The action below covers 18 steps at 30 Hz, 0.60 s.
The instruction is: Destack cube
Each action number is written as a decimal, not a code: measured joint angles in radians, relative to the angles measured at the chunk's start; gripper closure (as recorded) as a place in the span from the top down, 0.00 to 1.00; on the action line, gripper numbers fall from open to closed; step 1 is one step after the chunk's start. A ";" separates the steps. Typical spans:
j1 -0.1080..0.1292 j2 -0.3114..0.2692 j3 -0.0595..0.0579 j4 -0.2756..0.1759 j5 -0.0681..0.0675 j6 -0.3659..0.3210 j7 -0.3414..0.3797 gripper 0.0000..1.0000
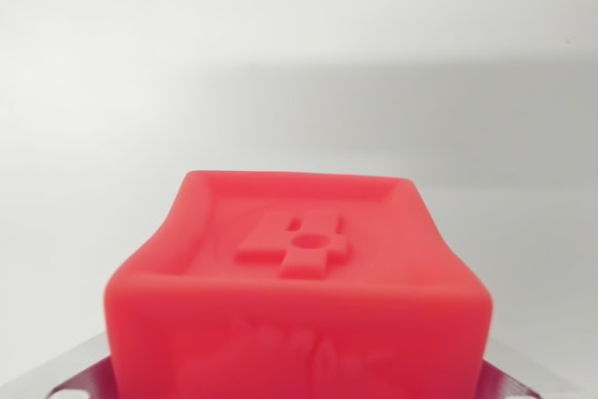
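Note:
A red cube (299, 268) fills the lower half of the wrist view, very close to the camera. Its upper face has a raised rim and an embossed cross-like mark with a small hole. My gripper (299, 371) straddles it: silver metal fingers (79, 376) show at the bottom left and bottom right corners, pressed against the cube's two sides. The cube's sides look slightly pinched in. Any cube beneath it is hidden.
Behind the cube lies a plain white surface (299, 63) with a soft grey shadow band across the middle right.

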 joint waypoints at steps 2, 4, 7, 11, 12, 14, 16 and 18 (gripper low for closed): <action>-0.006 0.005 0.000 0.005 0.000 -0.001 -0.015 0.00; -0.012 0.008 0.000 0.010 0.000 -0.001 -0.028 0.00; -0.021 0.014 0.000 0.018 0.000 -0.003 -0.051 0.00; -0.032 0.022 0.000 0.028 0.000 -0.005 -0.078 0.00; -0.036 0.025 0.000 0.032 0.000 -0.006 -0.085 0.00; -0.042 0.030 0.000 0.038 0.000 -0.007 -0.101 0.00; -0.046 0.034 0.000 0.042 0.000 -0.008 -0.111 0.00; -0.053 0.038 0.000 0.048 0.000 -0.009 -0.126 0.00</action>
